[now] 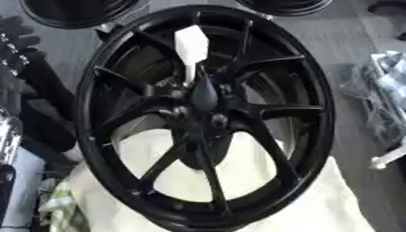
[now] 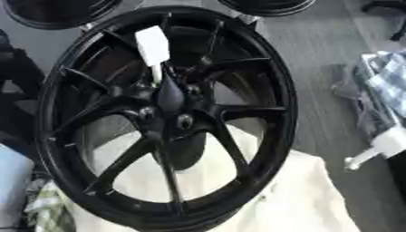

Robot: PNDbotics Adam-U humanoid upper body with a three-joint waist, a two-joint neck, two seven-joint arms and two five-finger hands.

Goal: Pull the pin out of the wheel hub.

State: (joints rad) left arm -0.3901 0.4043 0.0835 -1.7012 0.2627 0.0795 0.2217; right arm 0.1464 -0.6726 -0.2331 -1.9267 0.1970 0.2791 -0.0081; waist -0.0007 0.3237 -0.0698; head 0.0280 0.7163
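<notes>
Left eye view: one black multi-spoke wheel, filling most of the frame, its near rim resting on a cream cloth. At the hub, a dark tapered piece stands at the centre, with small bolt holes around it. A white tag-like piece with a thin white stem running down toward the hub sits just far of centre; if this is the pin, it appears seated at the hub, though the contact point cannot be made out. A dark jointed shape at the far left edge is the robot's left hand, holding nothing; whether its fingers are apart or closed cannot be told. Further black rims lie along the far edge. Right eye view: same wheel, the white piece again just far-left of the hub, its stem reaching down to it. The left hand shows here too, partly cut off at the far left edge. Status, as a judgement: the white piece reads as lodged in the hub, so extraction remains; nothing holds it.
</notes>
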